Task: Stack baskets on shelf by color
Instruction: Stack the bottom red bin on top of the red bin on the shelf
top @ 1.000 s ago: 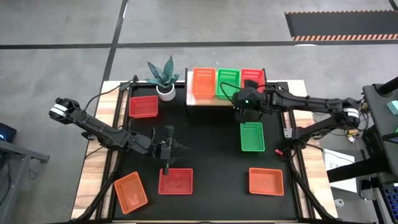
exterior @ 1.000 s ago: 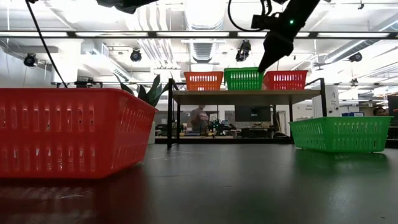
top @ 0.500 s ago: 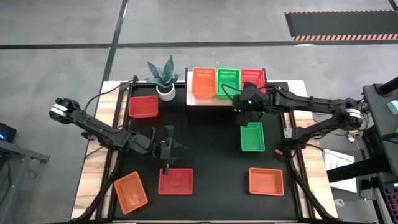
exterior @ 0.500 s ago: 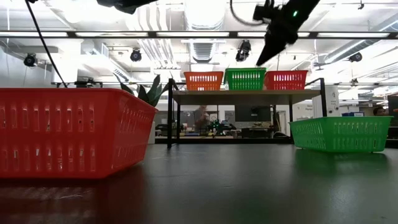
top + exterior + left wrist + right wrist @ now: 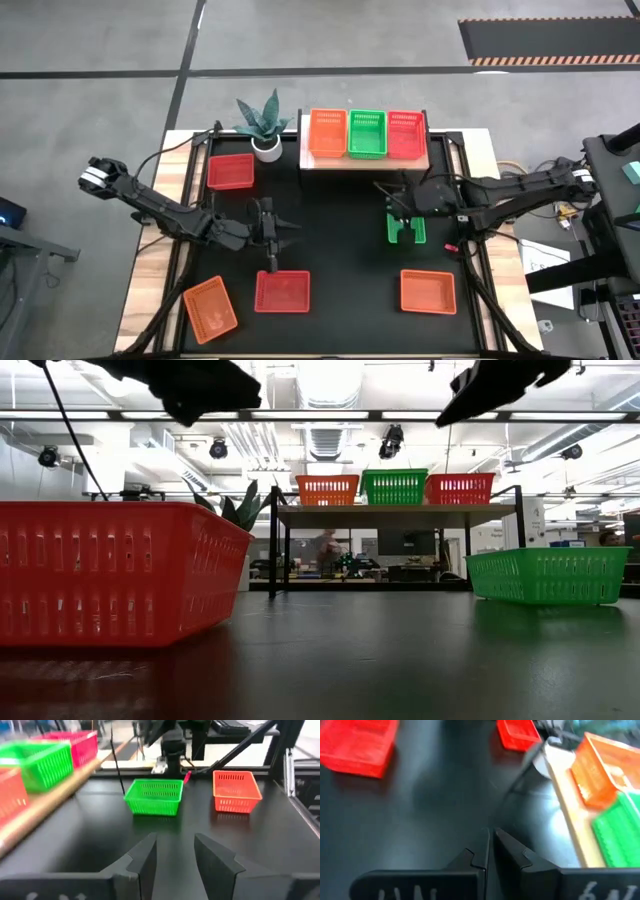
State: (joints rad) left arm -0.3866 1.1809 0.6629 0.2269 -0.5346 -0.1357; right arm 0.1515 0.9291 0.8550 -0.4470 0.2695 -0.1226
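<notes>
Stocking status: shelf point(image 5: 363, 163) at the table's far edge carries three baskets side by side, orange basket point(image 5: 327, 133) left, green basket point(image 5: 366, 133) middle, pink basket point(image 5: 405, 134) right, one colour per column for stacking.
Right gripper point(image 5: 402, 212): jaws nearly closed, empty; now above the loose green basket point(image 5: 405, 226) on the table, having pulled back from the shelf, likely to fetch it.
Left gripper point(image 5: 270, 232): jaws parted, empty, above the near red basket point(image 5: 282, 291); barely moved.
Remaining: five baskets still on the table point(image 5: 340, 240).
</notes>
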